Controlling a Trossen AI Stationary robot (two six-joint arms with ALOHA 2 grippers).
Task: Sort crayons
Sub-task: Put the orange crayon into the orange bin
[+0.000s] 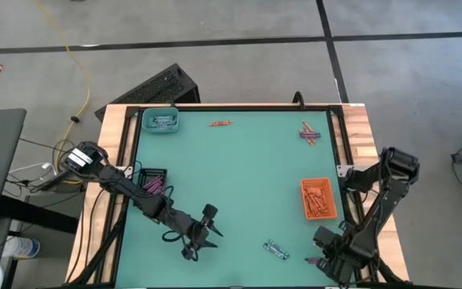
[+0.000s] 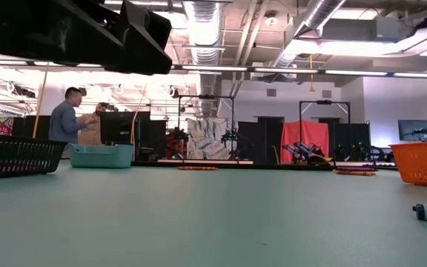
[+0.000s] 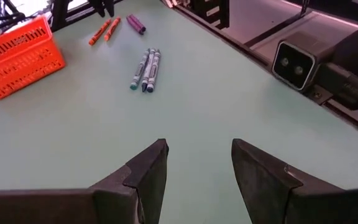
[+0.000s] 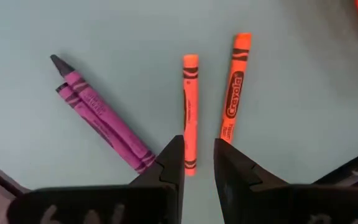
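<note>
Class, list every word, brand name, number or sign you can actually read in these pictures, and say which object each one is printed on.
"Crayola": black print on the paper wrapper of the orange-red wax crayon lying on the green table, right wrist view.
Neighbouring thin orange-red crayon: dark print on its wrapper, too small to read.
Purple crayons: black oval markings, no readable word.
Pale blue-grey crayons: print too small to read.
Nothing else is readable.

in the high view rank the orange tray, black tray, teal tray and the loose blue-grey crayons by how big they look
1. orange tray, clearly largest
2. teal tray and black tray, too alike to rank; the left arm partly covers the black one
3. blue-grey crayons, smallest by far
</note>
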